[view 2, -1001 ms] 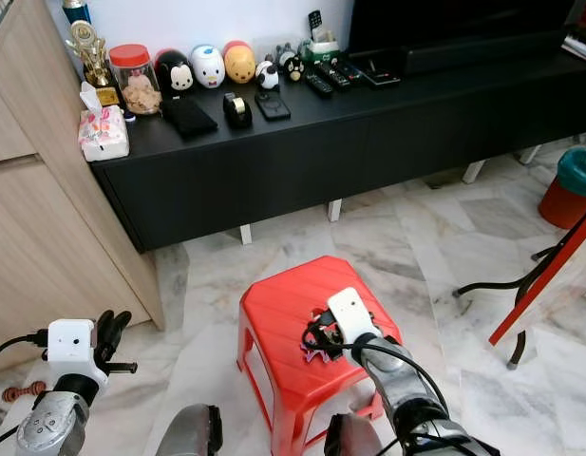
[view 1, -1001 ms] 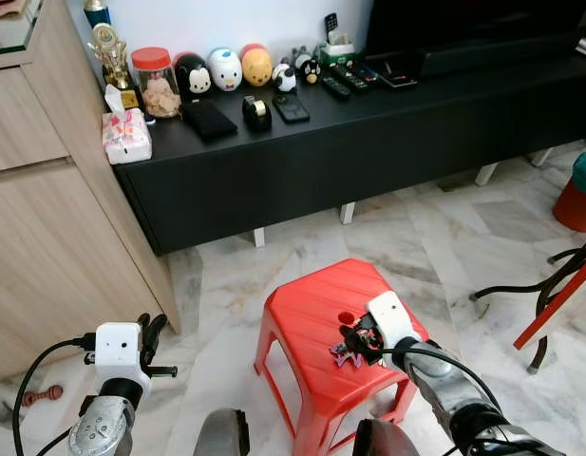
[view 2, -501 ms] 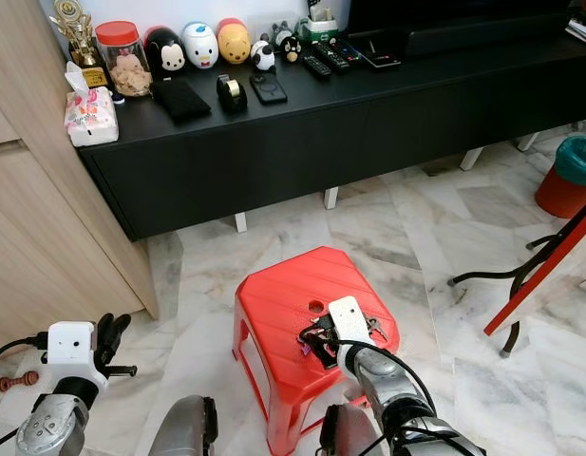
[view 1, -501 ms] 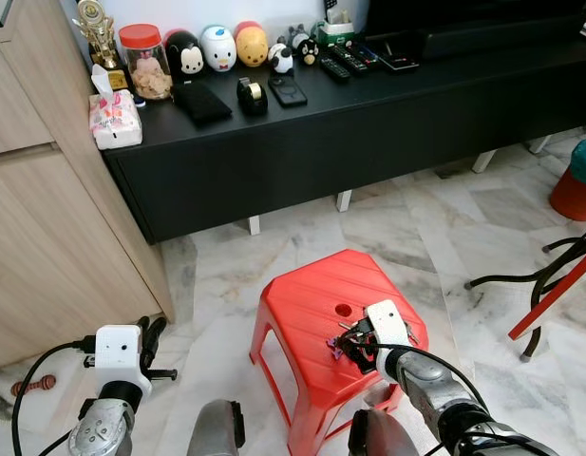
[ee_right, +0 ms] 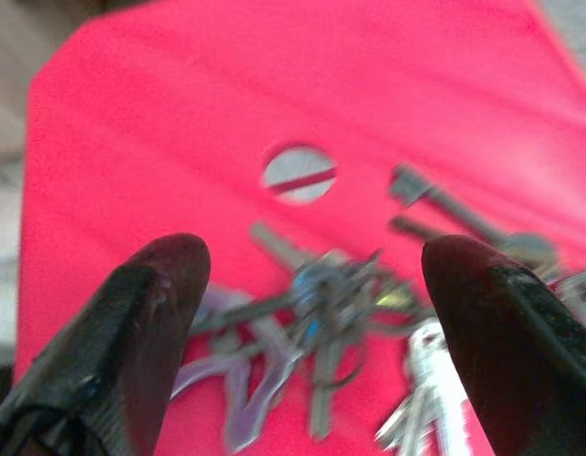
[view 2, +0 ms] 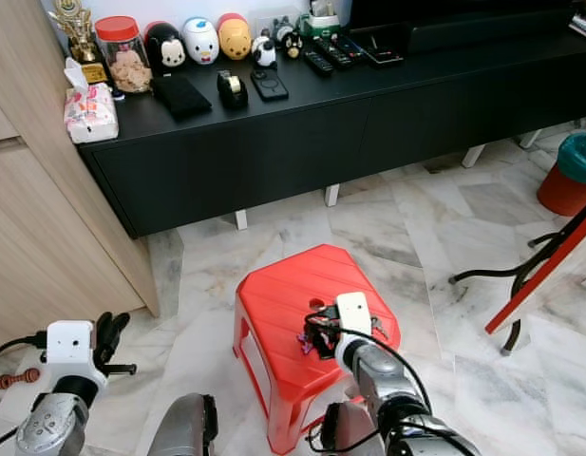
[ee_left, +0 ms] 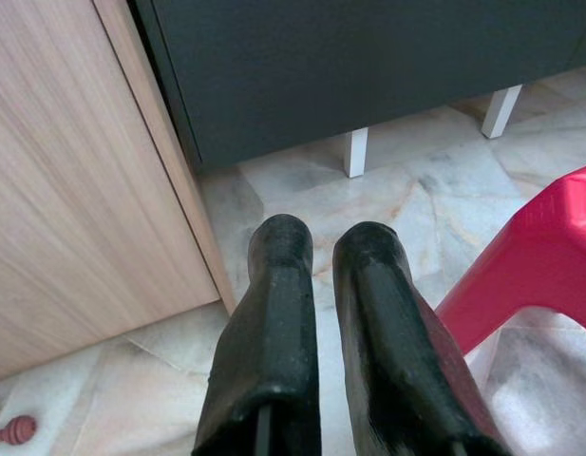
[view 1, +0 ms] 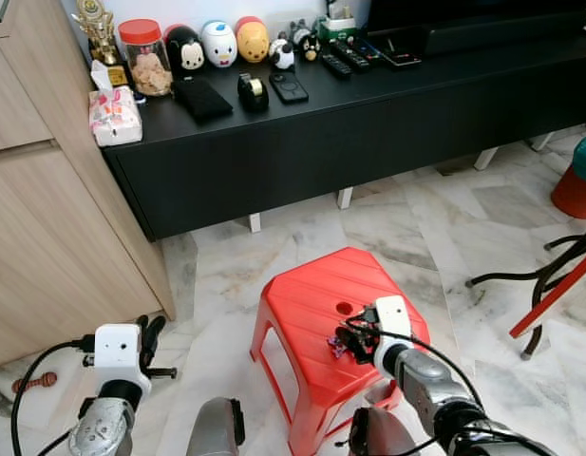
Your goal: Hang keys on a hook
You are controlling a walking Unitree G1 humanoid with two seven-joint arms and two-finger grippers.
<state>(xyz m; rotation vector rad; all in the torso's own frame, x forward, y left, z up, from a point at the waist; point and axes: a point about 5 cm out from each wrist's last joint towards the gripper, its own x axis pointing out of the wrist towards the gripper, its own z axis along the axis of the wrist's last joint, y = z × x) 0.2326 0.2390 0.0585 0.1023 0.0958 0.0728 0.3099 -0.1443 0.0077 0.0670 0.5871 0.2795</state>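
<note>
A bunch of keys with a purple tag lies on top of the red plastic stool, just beside its round centre hole. My right gripper is down at the stool top, open, with one black finger on either side of the bunch and the keys lying between them. From the head the keys show as a dark cluster just ahead of the right gripper. My left gripper hangs low on the left, shut with nothing in it, near the wooden cabinet.
A long black TV console stands behind the stool, carrying toys, remotes, a jar and a tissue box. The wooden cabinet is on the left. A red bin and metal frame legs stand on the right. Marble floor surrounds the stool.
The head view has shifted, so the console sits higher in the picture. My right gripper has stayed at the keys, moving only a little. The left arm has not moved.
</note>
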